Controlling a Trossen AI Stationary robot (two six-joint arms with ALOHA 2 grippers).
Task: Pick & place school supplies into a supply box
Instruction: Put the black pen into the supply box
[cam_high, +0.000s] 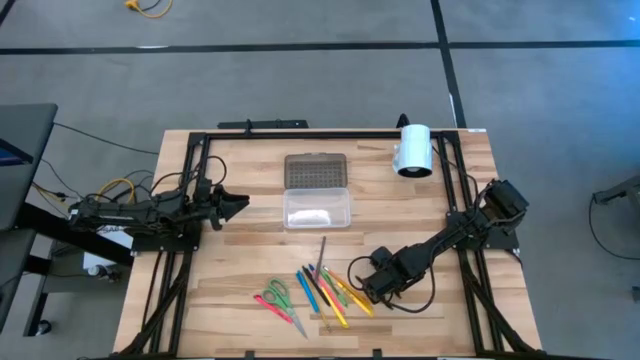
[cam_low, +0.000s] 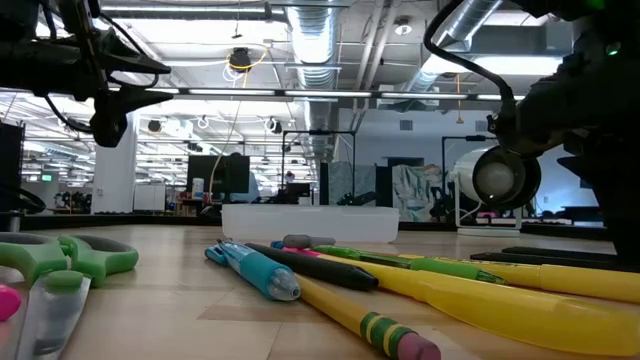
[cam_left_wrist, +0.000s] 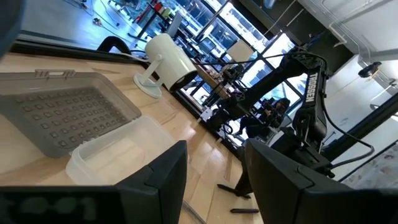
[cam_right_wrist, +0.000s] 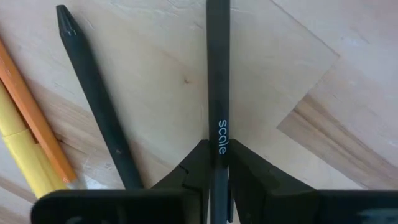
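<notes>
A pale wooden slatted table (cam_high: 250, 255) is sitting on a grey floor. A white plastic cylinder (cam_high: 413, 150) on a round foot is lying near the table's far right corner. Beyond the table's far left corner, a yellow coiled cable (cam_high: 148, 7), possibly a cord, is lying on the floor.

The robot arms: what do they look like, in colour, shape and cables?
Both arms are dark, slim and jointed. The left gripper tapers to black fingers; the right gripper is blocky and black. A black cable loops beside the right gripper.
</notes>
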